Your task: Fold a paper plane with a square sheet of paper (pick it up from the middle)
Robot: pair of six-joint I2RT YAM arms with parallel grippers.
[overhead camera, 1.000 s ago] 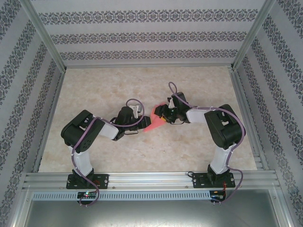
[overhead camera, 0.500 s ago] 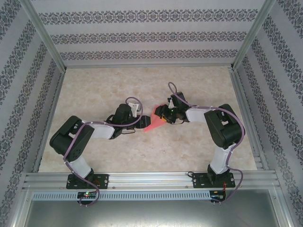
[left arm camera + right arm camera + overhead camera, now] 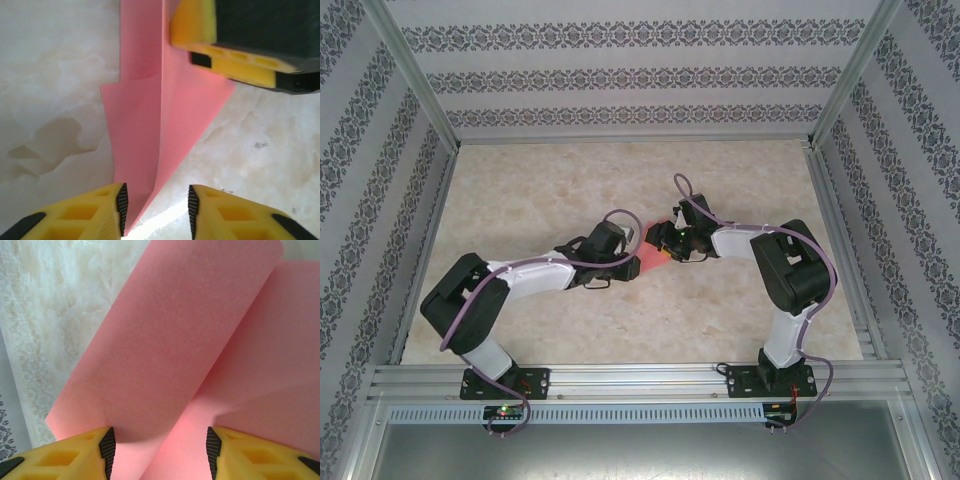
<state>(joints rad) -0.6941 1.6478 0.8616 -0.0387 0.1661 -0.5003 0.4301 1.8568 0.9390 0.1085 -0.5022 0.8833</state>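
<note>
Left gripper point(image 3: 156, 202) astride folded pink paper point(image 3: 150, 115)

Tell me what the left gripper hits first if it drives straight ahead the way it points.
Probably the paper: its pointed end lies between the open fingertips of the left gripper, though its height there is unclear. Farther along sits the right gripper.
</note>
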